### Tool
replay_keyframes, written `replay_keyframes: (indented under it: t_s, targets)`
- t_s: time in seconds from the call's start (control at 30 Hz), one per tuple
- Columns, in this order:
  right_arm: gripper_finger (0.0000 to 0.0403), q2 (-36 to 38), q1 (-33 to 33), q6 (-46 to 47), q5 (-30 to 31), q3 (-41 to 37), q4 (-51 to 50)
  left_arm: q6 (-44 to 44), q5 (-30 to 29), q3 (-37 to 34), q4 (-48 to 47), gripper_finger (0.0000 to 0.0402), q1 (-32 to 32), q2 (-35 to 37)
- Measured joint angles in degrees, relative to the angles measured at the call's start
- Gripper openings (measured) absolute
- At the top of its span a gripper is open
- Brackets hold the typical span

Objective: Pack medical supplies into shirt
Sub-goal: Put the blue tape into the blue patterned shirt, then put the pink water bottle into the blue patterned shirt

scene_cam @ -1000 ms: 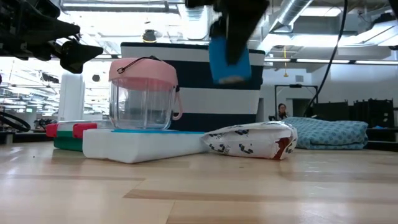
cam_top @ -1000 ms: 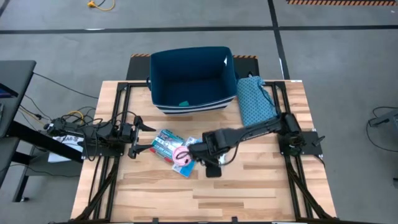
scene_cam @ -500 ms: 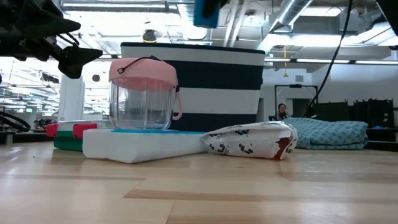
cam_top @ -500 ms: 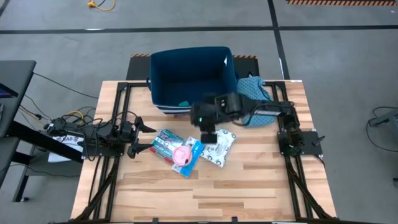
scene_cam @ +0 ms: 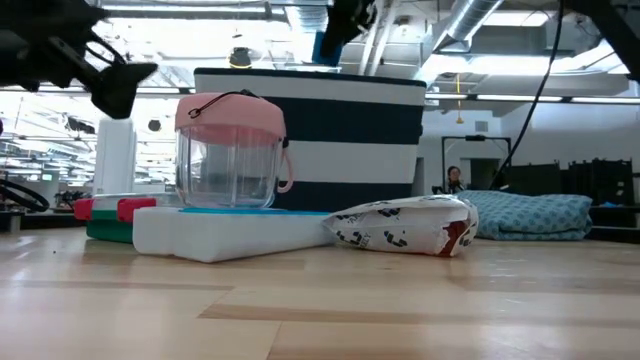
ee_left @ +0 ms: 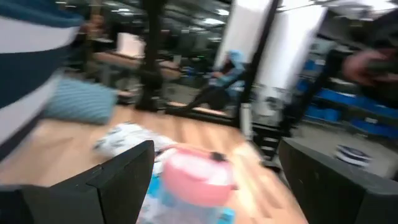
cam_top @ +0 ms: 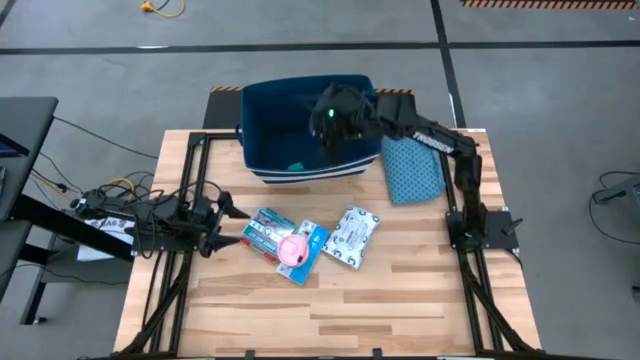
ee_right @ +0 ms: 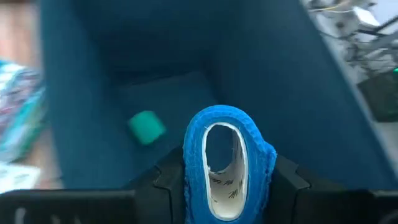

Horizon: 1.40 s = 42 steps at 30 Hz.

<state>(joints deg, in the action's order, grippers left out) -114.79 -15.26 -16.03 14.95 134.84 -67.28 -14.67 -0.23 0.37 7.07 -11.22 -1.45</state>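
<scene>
My right gripper [cam_top: 335,115] hangs over a dark blue bin with white stripes [cam_top: 262,110], shut on a blue tape roll [ee_right: 227,162]; the low view shows that roll [scene_cam: 325,47] above the bin's rim. A teal roll [ee_right: 146,126] lies on the bin's floor. On the table lie flat blue-white-red boxes [cam_top: 268,230], a pink-lidded clear jar [cam_top: 293,249] on top of them and a white printed pouch [cam_top: 352,237]. A blue patterned cloth [cam_top: 410,165] lies right of the bin. My left gripper [cam_top: 228,225] is open at the table's left, facing the jar [ee_left: 196,174]. My right gripper pinches the blue tape roll between its two fingers [ee_right: 171,180], one on each side of the outer band [ee_right: 189,168]. The ring is pressed into an upright oval. The fingers point down into the bin from above. The roll is lifted clear, over the bin's inside.
The bin stands at the table's far edge, its walls around my right gripper. The boxes, jar and pouch crowd the table's middle. The near half of the wooden table [cam_top: 330,310] is bare. A person [scene_cam: 455,178] shows far off in the room behind.
My right gripper, shut on the blue roll, has risen from beside the pouch at the table's middle and swung toward the far edge, ending above the bin's opening. The roll has gone with it, lifted well clear of the table.
</scene>
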Motion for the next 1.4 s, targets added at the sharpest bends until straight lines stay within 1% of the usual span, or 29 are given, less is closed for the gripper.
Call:
replay_keyframes:
  t_s: [0.1,0.17,0.27,0.4,0.5,0.63,0.8,0.97,1.07,1.17,1.4]
  targets:
    - [0.0134,-0.6,-3.5,-1.8,-1.2,0.0,4.3,0.5,5.5,0.0,0.5,0.0334,0.0,0.0]
    - [0.0135,-0.8,-6.1,-2.3,-3.8,-0.1,5.4,0.5,7.0,0.0,0.4,0.0334,0.0,0.0]
    - [0.0135,-0.8,-9.7,-2.4,-8.7,0.0,7.2,0.5,6.4,0.0,0.1,0.0334,0.0,0.0]
    - [0.0141,-0.8,-12.9,-2.4,-14.3,-1.2,8.1,0.5,3.2,0.0,0.0,0.0334,0.0,0.0]
    - [0.0159,-0.8,-13.8,-2.3,-15.1,-1.2,7.9,0.5,1.6,0.0,0.0,0.0334,0.0,0.0]
    - [0.0207,-0.8,-13.7,-3.1,-15.1,-1.2,7.7,1.4,1.0,0.0,0.0,0.0334,0.0,0.0]
    - [0.0274,-0.8,-12.7,-4.0,-15.1,-1.2,7.1,1.8,0.9,0.0,0.0,0.0334,0.0,0.0]
    - [0.0313,-0.8,-11.1,-4.0,-15.1,-1.2,4.6,1.7,1.0,0.0,0.0,0.0334,0.0,0.0]
    - [0.0323,-0.7,-9.6,-3.7,-15.1,-0.9,2.2,1.6,1.0,0.0,-0.1,0.0334,0.0,0.0]
    - [0.0326,-0.6,-7.3,-3.6,-15.1,0.1,-2.8,1.6,1.0,0.0,-0.1,0.0334,0.0,0.0]
    - [0.0319,-0.5,1.5,-7.4,-15.1,-0.1,-14.4,1.8,0.7,0.0,-0.1,0.0334,0.0,0.0]
